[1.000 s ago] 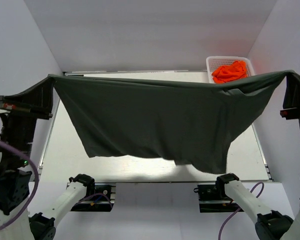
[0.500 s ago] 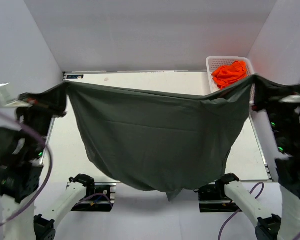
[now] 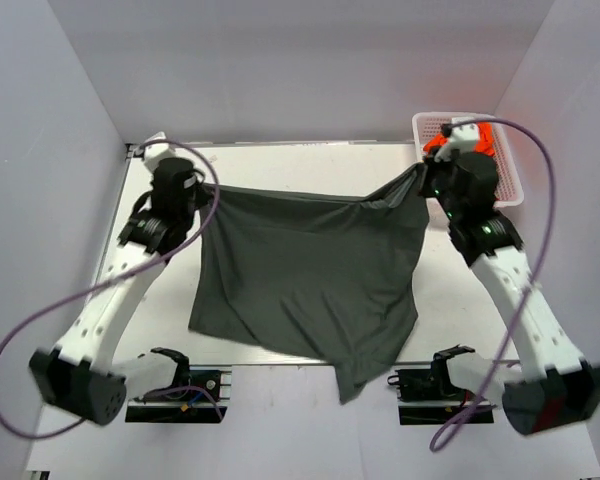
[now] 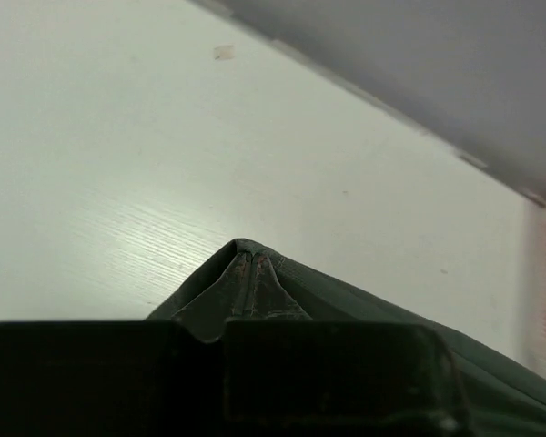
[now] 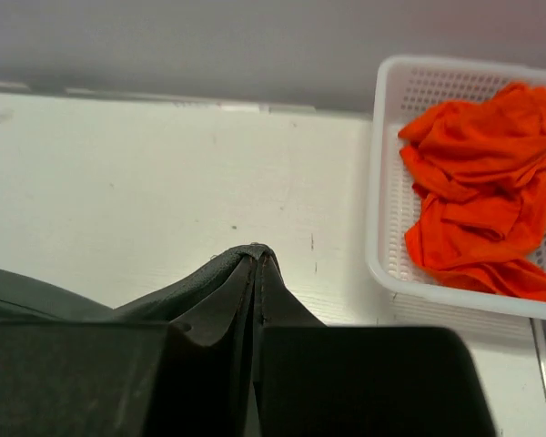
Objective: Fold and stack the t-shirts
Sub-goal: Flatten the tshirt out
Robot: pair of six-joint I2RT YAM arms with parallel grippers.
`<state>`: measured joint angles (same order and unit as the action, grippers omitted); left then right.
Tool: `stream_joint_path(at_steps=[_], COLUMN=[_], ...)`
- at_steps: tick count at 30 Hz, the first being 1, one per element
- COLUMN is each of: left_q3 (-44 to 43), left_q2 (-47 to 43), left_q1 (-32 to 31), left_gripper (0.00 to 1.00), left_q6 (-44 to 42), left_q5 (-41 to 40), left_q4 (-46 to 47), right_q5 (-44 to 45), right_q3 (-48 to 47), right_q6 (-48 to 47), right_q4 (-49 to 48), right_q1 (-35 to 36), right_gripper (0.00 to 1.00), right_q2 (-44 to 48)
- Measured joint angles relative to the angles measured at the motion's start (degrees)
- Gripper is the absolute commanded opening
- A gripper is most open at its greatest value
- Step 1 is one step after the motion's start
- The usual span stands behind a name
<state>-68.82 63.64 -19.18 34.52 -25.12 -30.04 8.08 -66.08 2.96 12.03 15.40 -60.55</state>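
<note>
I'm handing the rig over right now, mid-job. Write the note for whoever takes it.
Both shut: left gripper on one far corner of the dark grey t-shirt, right gripper on the other.
It drapes unfolded over the table, near tip past the front edge.
The orange t-shirts lie crumpled in the white basket, far right.
Done: none folded.
To do: fold all, stack.

I count one dark grey t-shirt (image 3: 310, 280) and one white basket (image 5: 376, 209). The orange t-shirts (image 5: 478, 191) lie in one heap; their number I cannot tell. Two arms, the left arm (image 3: 120, 290) and the right arm (image 3: 520, 290); two hands, the left hand (image 4: 247, 273) and the right hand (image 5: 257, 264); one counter (image 3: 310, 165).
</note>
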Motion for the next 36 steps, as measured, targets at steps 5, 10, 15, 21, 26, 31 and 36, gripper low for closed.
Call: stream_joint_path(at_steps=[5, 10, 15, 21, 26, 31, 36], left_q3=[-1.79, -11.85, -23.89, -37.16, -47.58, -51.01, -45.33], left_q2=[14.23, 31.95, 46.82, 61.88, 72.13, 74.53, 68.83], left_q1=[0.17, 1.40, 3.72, 7.28, 10.56, 12.94, 13.20], left_gripper=[0.00, 0.00, 0.00, 0.01, 1.00, 1.00, 1.00], left_q6=[0.92, 1.73, 1.99, 2.40, 2.80, 2.29, 0.61], left_q5=[-5.35, -8.72, -9.09, -8.92, -5.31, -0.59, 4.87], left_q4=[2.21, 2.86, 3.32, 3.19, 1.46, 0.52, 2.51], right_q5=[2.32, 4.52, 6.64, 6.10, 4.22, 0.70, -4.07], right_q3=[-0.72, -9.66, -22.45, -41.44, -55.36, -55.43, -48.54], right_q6=[-0.48, -2.56, -4.81, -7.56, -7.04, -7.26, -4.11], right_q4=[-4.44, -6.32, -7.58, -10.54, -11.91, -10.16, -4.61], right_q1=[0.00, 0.00, 0.00, -0.02, 0.00, 0.07, 0.09], right_gripper=[0.00, 0.00, 0.00, 0.14, 0.90, 0.90, 0.90], right_q2=[-13.05, -29.46, -45.05, -65.02, -78.90, -79.89, -70.12])
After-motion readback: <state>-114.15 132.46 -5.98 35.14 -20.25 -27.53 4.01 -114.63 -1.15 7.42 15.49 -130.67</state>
